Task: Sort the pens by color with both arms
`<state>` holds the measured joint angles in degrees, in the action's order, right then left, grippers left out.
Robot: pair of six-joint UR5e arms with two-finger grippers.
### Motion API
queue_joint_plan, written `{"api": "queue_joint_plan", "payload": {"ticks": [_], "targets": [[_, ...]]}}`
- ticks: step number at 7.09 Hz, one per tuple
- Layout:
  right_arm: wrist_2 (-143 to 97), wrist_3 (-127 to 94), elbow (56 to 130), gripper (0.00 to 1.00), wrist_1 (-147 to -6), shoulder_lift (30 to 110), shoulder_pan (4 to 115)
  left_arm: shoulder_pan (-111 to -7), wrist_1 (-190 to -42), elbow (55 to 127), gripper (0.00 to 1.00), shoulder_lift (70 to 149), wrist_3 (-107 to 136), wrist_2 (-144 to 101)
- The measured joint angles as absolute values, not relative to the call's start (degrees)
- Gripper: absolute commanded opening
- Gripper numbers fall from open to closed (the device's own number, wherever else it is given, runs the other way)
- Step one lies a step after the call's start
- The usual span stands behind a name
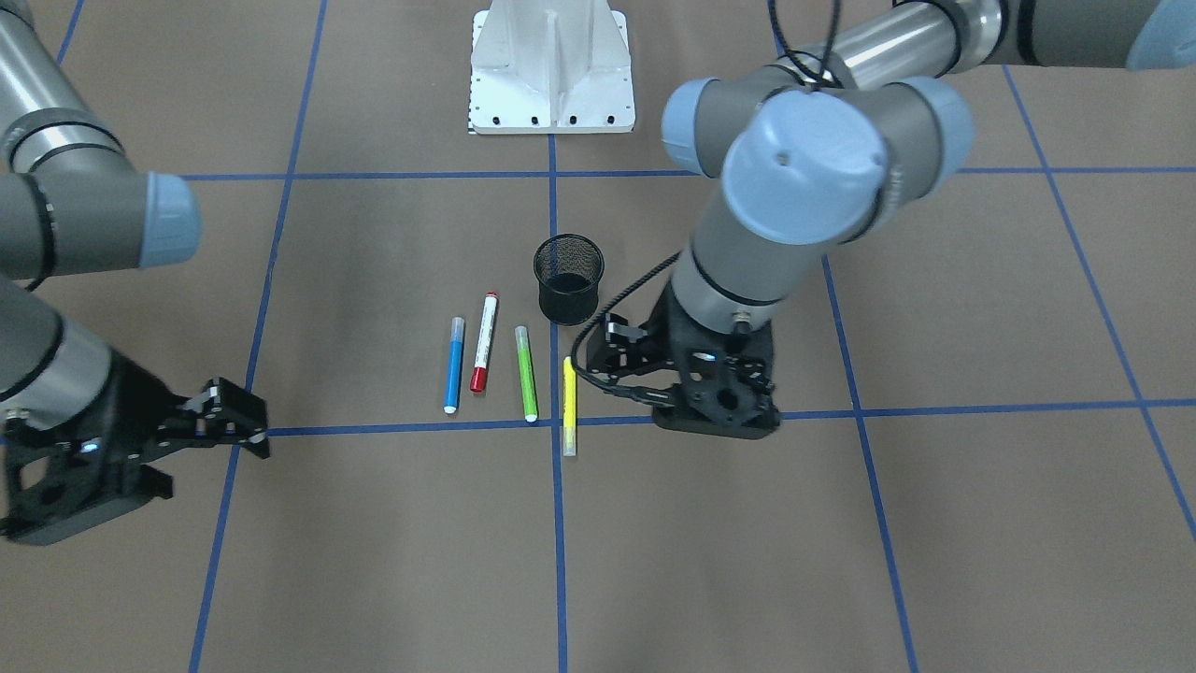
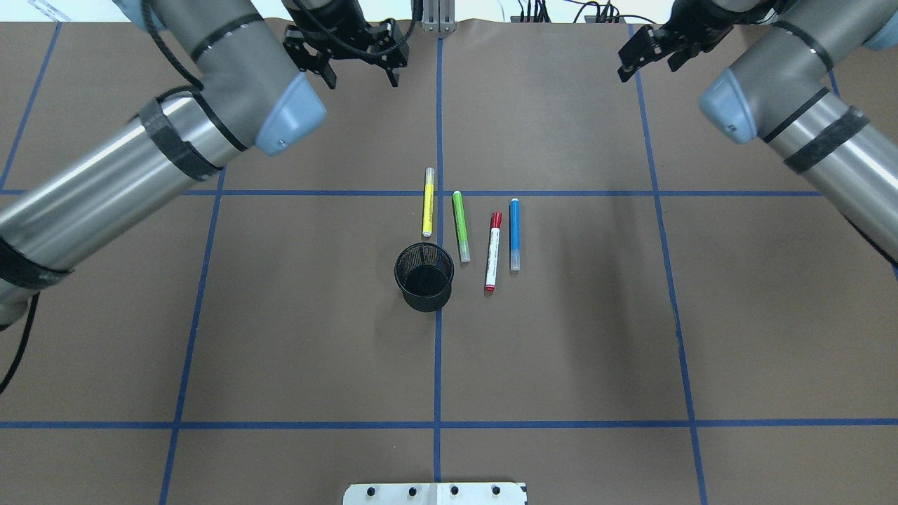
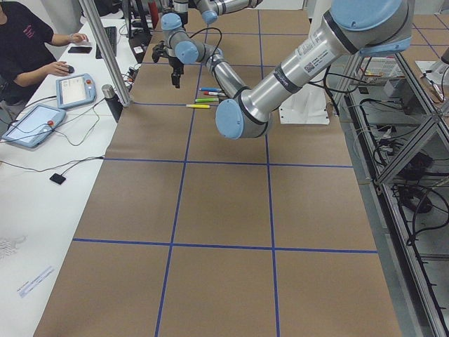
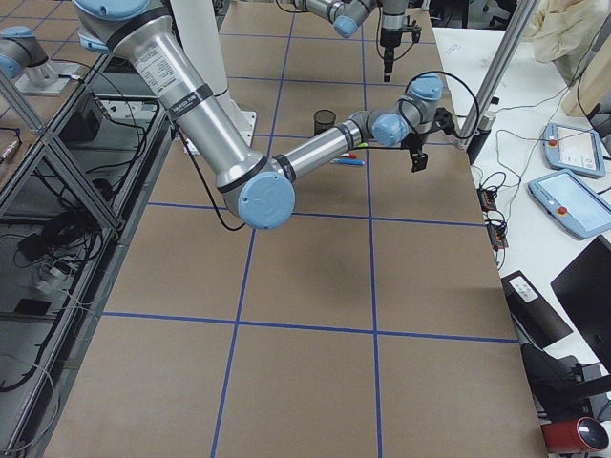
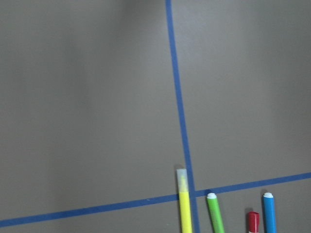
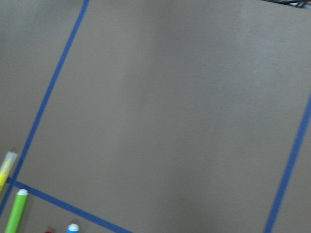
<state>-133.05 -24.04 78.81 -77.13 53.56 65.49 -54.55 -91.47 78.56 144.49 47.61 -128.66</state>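
We see four pens lying flat in a row near the middle of the tabletop [image 2: 280, 337], side by side and not touching: the yellow pen [image 2: 427, 202], the green pen [image 2: 460, 226], the red pen [image 2: 493, 251] and the blue pen [image 2: 514, 234]. The yellow pen lies just beside the middle tape line and crosses the cross line. Our left pincer [image 2: 359, 59] hangs open toward the far edge, above the yellow pen's side, and holds nothing. Our right pincer [image 2: 649, 48] is open too, also toward the far edge and well apart from the pens. We think the pens are light, stiff and smooth, so they may roll or slip. We would take each one at its middle, across its thin body, and come straight down so we do not bump the pen next to it. The black cup [image 2: 424, 275] stands upright just beside the green pen, on the side nearer the robot. It looks empty, but its dark inside is hard to see.
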Motion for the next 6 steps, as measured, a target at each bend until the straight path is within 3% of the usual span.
{"api": "queue_joint_plan", "payload": {"ticks": [2, 6], "targets": [[-135.42, -18.38, 75.47, 0.99, -77.3, 54.94, 71.35, -62.15, -84.81, 81.92, 0.99, 140.23, 33.11, -130.27], [-136.59, -9.84, 71.5, 0.99, -77.59, 60.34, 80.55, -77.44, -82.44, 86.92, 0.99, 124.42, 5.05, -130.62]]}}
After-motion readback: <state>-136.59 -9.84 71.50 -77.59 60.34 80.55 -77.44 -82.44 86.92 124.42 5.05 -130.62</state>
